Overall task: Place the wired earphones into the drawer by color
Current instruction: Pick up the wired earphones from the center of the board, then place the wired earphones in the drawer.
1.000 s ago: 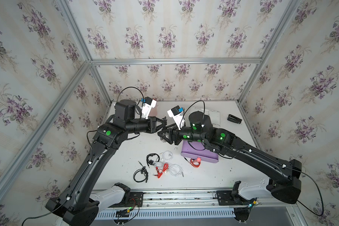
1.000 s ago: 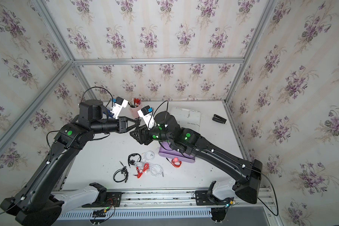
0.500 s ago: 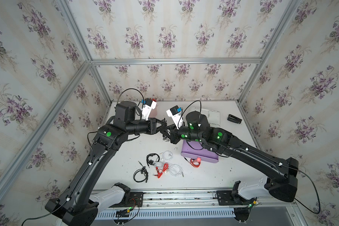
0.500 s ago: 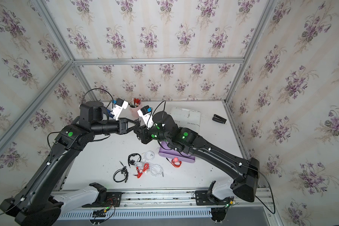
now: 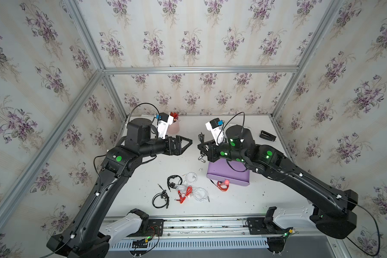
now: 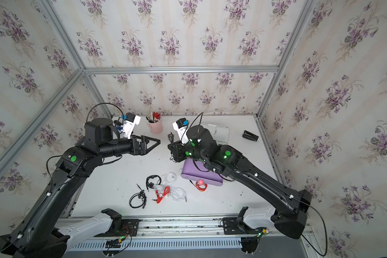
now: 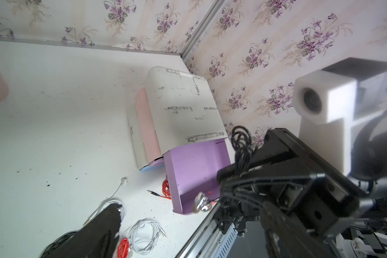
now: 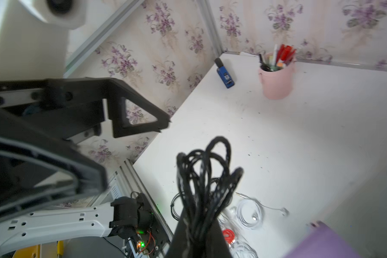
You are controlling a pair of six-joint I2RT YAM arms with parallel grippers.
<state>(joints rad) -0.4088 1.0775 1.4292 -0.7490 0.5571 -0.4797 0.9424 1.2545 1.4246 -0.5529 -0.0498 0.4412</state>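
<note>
Pinching black wired earphones (image 8: 201, 178), right claw (image 5: 200, 147) faces left claw (image 5: 188, 143), spread wide.

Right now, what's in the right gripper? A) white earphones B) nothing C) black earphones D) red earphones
C: the right gripper is shut on the black earphones, whose cord loops stick out past its fingertips in the right wrist view.

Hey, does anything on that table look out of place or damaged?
Two things. The white drawer cabinet has dark, worn scuff lines across its top. One red earphone bundle lies on the table right by the front of the pulled-out purple drawer, outside it rather than in.
</note>
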